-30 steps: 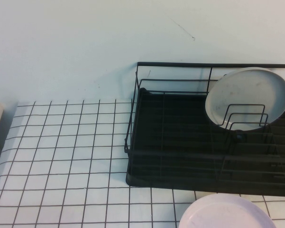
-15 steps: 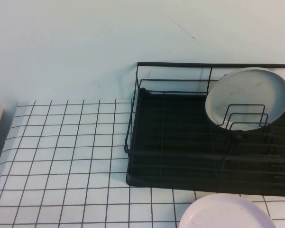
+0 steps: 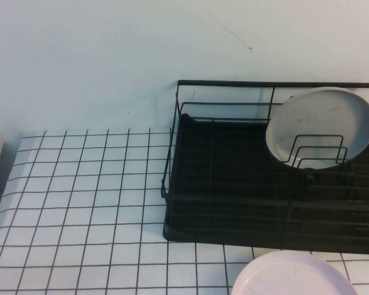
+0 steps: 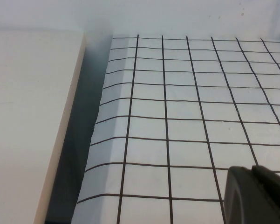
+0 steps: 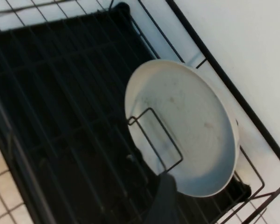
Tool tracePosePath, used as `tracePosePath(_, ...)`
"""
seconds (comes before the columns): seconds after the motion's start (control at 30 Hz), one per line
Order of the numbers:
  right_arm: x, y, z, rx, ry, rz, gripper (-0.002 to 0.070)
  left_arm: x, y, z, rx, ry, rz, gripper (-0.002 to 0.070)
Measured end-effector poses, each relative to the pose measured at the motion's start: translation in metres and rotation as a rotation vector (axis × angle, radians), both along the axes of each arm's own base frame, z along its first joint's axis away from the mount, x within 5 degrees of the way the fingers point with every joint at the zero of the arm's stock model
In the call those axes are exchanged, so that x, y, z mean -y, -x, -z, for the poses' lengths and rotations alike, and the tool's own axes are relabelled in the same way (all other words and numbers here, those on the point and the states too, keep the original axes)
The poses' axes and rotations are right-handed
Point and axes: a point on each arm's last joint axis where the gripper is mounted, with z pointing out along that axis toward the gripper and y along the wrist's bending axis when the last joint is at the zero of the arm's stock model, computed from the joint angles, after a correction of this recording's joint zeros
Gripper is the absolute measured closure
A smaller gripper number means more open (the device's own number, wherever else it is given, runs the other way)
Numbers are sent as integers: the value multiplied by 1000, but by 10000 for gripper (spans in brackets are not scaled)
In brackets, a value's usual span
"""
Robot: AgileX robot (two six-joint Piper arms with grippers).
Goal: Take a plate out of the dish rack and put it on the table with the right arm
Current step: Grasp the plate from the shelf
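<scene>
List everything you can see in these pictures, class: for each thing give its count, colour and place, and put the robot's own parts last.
plate: one, pale grey-blue, standing on edge in the slot loops at the far right of the rack.
dish rack: one, black wire over a black tray, right half of the table.
pinkish-white plate: one, lying on the table in front of the rack, partly out of view.
table: one, white with a black grid.
wall: pale, behind the table.
pale slab: one, off-white, beside the table's left edge.
left gripper: one, black, low over the table's left side.
right gripper: one, dark, above the rack near the plate.
</scene>
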Motion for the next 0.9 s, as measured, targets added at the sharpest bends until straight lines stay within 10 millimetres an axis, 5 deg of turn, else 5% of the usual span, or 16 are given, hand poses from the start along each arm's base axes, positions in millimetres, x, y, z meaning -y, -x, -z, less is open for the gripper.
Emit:
tracePosePath(0.3,13,-125,61,-92,53,-141,86,0,0,0,0,0,0,678)
tracePosePath(0.57,-22,-193,112,-132,59,-275,101,0,0,0,0,0,0,678)
tracePosePath(0.63,-32,-198,115,-129,61,-297,169,0,0,0,0,0,0,678)
tracePosePath(0.8,-41,-198,101,-124,101,-308,546,0,0,0,0,0,0,678)
tracePosePath(0.9,-37,-191,80,-120,152,-282,553,0,0,0,0,0,0,678)
